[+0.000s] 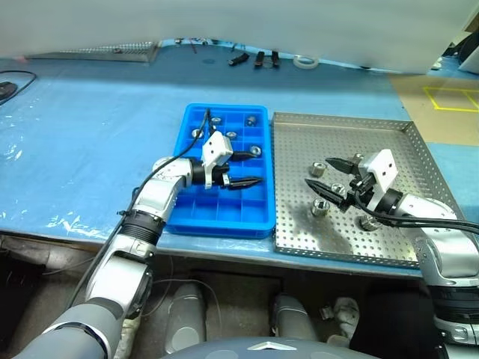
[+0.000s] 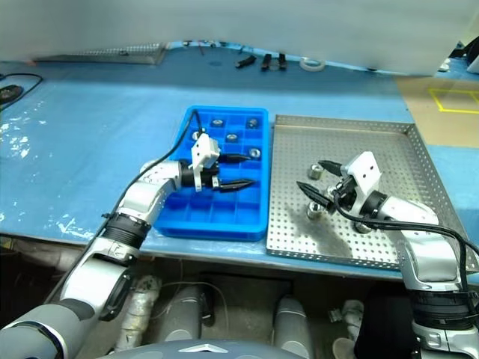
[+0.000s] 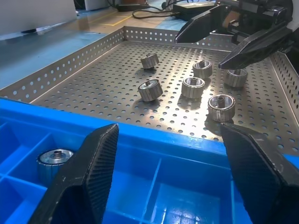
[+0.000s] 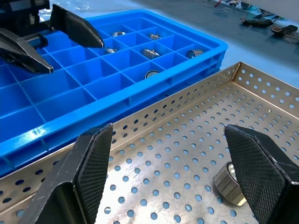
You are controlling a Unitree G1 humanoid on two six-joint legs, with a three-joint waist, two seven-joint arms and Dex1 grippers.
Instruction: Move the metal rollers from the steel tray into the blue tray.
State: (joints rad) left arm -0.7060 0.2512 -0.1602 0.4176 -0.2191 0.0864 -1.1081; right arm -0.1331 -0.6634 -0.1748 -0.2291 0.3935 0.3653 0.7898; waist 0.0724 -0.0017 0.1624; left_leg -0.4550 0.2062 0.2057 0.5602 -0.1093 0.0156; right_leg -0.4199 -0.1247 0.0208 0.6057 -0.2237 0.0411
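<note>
You have a blue-covered table (image 1: 82, 149) in front of you, and on it the steel tray (image 1: 389, 142) lies to the right with the blue tray (image 1: 196, 120) touching its left rim. Several metal rollers (image 3: 193, 87) sit on the perforated floor of the steel tray, clustered toward its middle, and a handful more already rest in compartments at the far end of the blue tray. Your left gripper (image 1: 247, 170) hovers over the blue tray's right-hand compartments with its fingers spread and nothing between them, so it looks to have let go of a roller. Your right gripper (image 1: 328, 178) hangs low over the steel tray, jaws wide apart and empty, with one roller (image 4: 229, 183) just beside its right finger. You seem to be between a drop and the next pick. The next move calls for you to bring the left gripper to one roller, centre it between the fingers, and close squarely, since these smooth short cylinders could roll or slip sideways.
</note>
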